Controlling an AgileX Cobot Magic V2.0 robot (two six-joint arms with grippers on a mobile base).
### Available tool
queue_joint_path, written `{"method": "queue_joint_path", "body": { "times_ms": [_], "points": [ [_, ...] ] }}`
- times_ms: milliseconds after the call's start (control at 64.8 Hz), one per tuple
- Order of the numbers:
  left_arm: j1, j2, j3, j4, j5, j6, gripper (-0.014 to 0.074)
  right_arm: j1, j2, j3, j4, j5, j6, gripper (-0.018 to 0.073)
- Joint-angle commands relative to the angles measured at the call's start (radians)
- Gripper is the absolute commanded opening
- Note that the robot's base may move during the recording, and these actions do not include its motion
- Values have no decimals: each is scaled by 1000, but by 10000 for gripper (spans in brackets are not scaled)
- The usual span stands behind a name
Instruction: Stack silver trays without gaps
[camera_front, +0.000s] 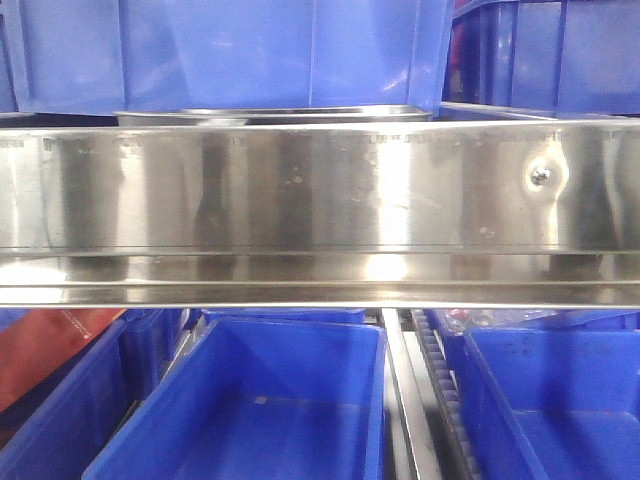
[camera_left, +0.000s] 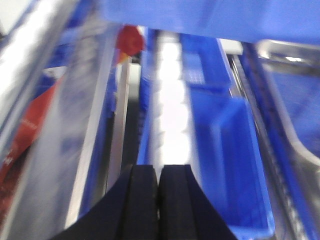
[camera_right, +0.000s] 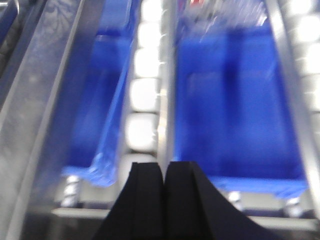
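The jaws of the left gripper (camera_left: 159, 172) and the right gripper (camera_right: 164, 170) are seen pressed together, with nothing held. Only one silver tray (camera_front: 300, 113) can be made out, lying flat just above the shelf rail (camera_front: 320, 190) and beneath a blue bin (camera_front: 230, 50). Its long edge appears to run along the rail. If it is pulled out, its rim could be snagged on the rail or the bin dragged with it.

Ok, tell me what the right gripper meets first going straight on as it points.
Probably the thin steel divider between the white rollers and the right-hand blue bin; the right gripper points along it, but blur hides depth.
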Motion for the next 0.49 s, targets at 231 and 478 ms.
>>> {"method": "queue_joint_path", "body": {
  "times_ms": [231, 478],
  "points": [
    [-81, 268, -341, 115, 172, -204, -15, 230, 279, -304, -296, 129, 407, -56],
    [-106, 443, -559, 116, 342, -222, -15, 397, 531, -619, -382, 309, 513, -56]
  ]
}}
